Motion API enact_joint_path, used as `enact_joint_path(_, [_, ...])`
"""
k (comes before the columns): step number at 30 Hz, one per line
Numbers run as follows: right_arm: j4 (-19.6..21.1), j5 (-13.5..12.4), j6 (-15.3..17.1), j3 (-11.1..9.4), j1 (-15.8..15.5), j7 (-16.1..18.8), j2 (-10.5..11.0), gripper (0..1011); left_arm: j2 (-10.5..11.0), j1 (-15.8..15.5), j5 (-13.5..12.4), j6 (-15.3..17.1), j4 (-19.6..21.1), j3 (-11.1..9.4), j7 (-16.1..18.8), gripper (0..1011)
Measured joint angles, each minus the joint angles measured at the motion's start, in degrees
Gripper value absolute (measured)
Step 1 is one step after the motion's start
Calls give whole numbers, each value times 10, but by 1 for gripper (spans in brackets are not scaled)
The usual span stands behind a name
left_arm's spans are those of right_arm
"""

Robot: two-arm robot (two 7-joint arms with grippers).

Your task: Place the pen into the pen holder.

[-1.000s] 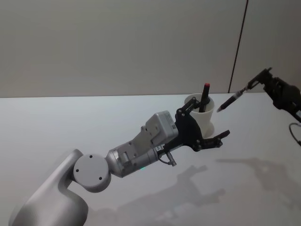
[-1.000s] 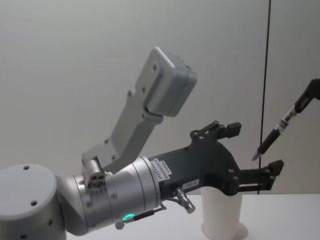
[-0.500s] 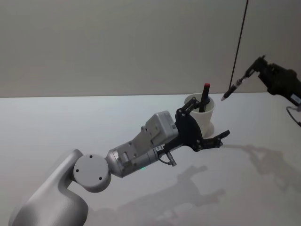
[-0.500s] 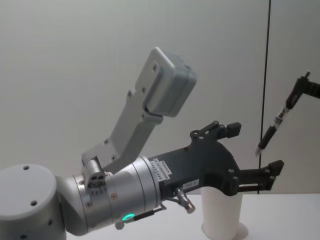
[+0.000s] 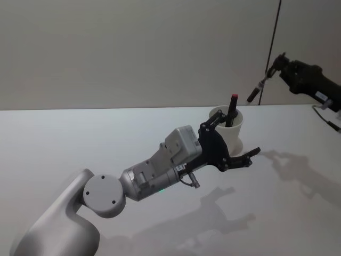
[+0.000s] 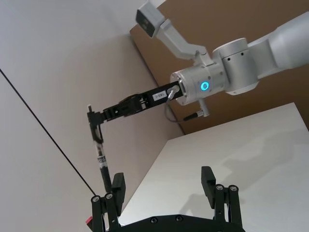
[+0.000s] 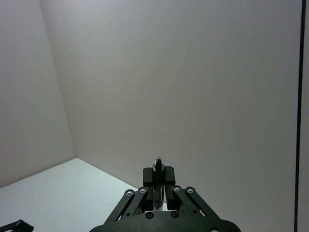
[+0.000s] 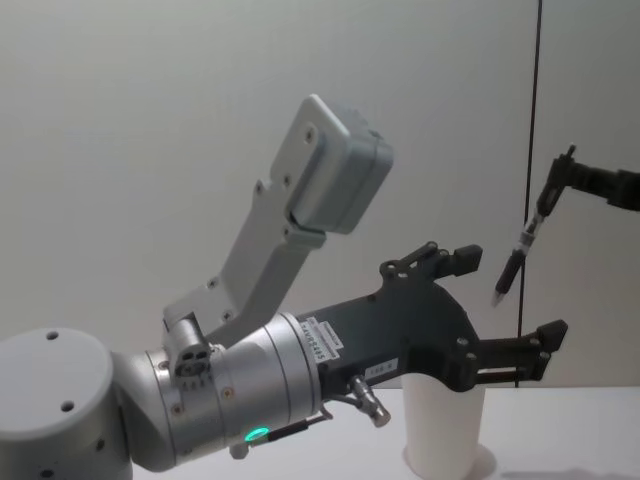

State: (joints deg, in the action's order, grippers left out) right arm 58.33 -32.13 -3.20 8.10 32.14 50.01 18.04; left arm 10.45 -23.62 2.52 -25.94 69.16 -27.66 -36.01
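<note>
Right pincer (image 5: 273, 65) high above the bench (image 5: 80, 138), clamped on the upper end of a pen (image 5: 254, 92) that hangs tip-down. From the head camera the pen sits up and to the right of the pen holder (image 5: 230, 130), well clear of its rim. From the chest camera the tip points down toward the cup but stands off to one side of it.

Left pincer (image 5: 233, 156) spread open just in front of the cup, one finger (image 5: 211, 124) up by the rim, the other low beside the base; not gripping anything. A red-capped pen (image 5: 232, 109) already stands in the cup, leaning.

Step in hand, as I read it: carrying the pen over the cup mouth. To do it well:
- bring the tip squarely over the opening before lowering;
- keep the pen near upright;
- aim for the free side, away from the red-capped pen;
- release only once the tip is well inside, as the paper cup looks light and could tip.
</note>
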Motion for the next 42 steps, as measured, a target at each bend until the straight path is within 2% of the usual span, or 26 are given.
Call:
enact_joint_path(17, [-133, 51, -7, 34, 91, 36, -27, 128, 0, 0, 0, 0, 0, 0, 0, 1003])
enact_joint_path(19, [-136, 53, -8, 35, 94, 37, -28, 128, 0, 0, 0, 0, 0, 0, 0, 1003])
enact_joint_path(28, [-198, 65, -24, 50, 127, 41, -41, 128, 0, 0, 0, 0, 0, 0, 0, 1003])
enact_joint_path(42, [-260, 68, -53, 69, 155, 32, -58, 145, 0, 0, 0, 0, 0, 0, 0, 1003])
